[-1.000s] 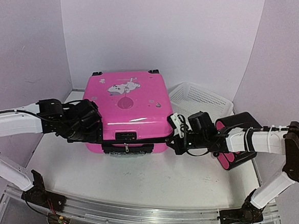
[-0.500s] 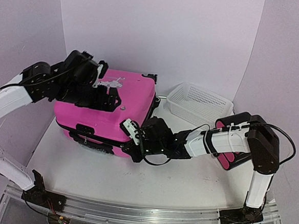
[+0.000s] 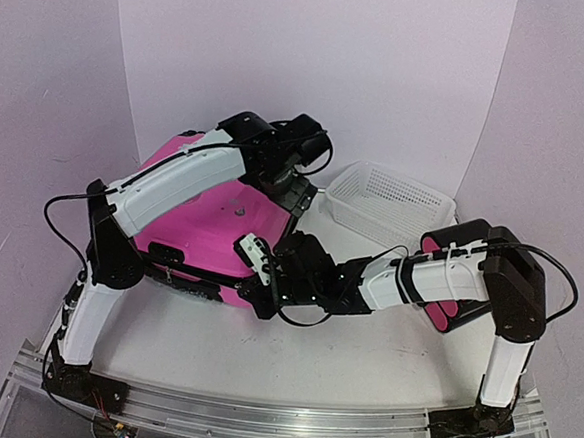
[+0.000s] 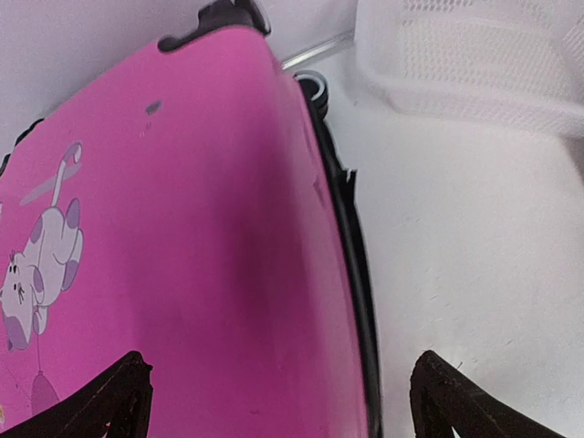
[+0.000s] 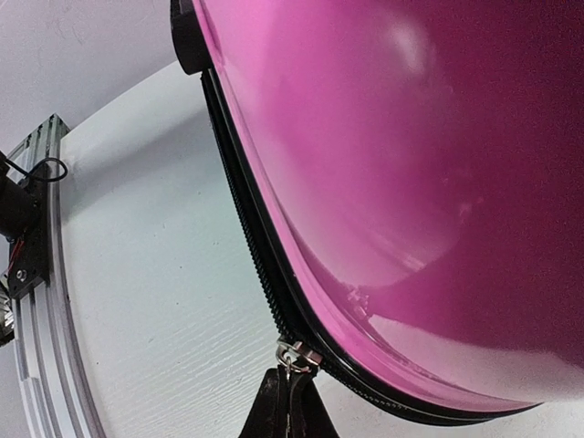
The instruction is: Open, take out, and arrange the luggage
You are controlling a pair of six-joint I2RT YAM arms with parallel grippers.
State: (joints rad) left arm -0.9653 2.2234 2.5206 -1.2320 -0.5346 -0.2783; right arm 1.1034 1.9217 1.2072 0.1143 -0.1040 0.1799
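The luggage (image 3: 196,222) is a bright-pink hard-shell case lying flat and turned askew at the table's left. Its lid with the cartoon cat fills the left wrist view (image 4: 182,228). My left gripper (image 3: 296,191) hangs over the case's far right edge, open, with one finger above the lid and the other above the table (image 4: 283,406). My right gripper (image 3: 260,280) is at the case's near right corner, shut on the metal zipper pull (image 5: 294,354). The black zip trim (image 5: 246,228) runs along the pink shell (image 5: 411,137).
A white mesh basket (image 3: 388,201) stands at the back right, close to the case's corner (image 4: 474,64). A stack of black cases with pink ends (image 3: 444,312) sits under my right forearm. Walls close in on three sides; the rail (image 3: 258,417) runs along the front.
My left arm has swung from the case's left side across the lid to its far right edge, jaws widening. The case has shifted left and turned. My right gripper moved along with the case.
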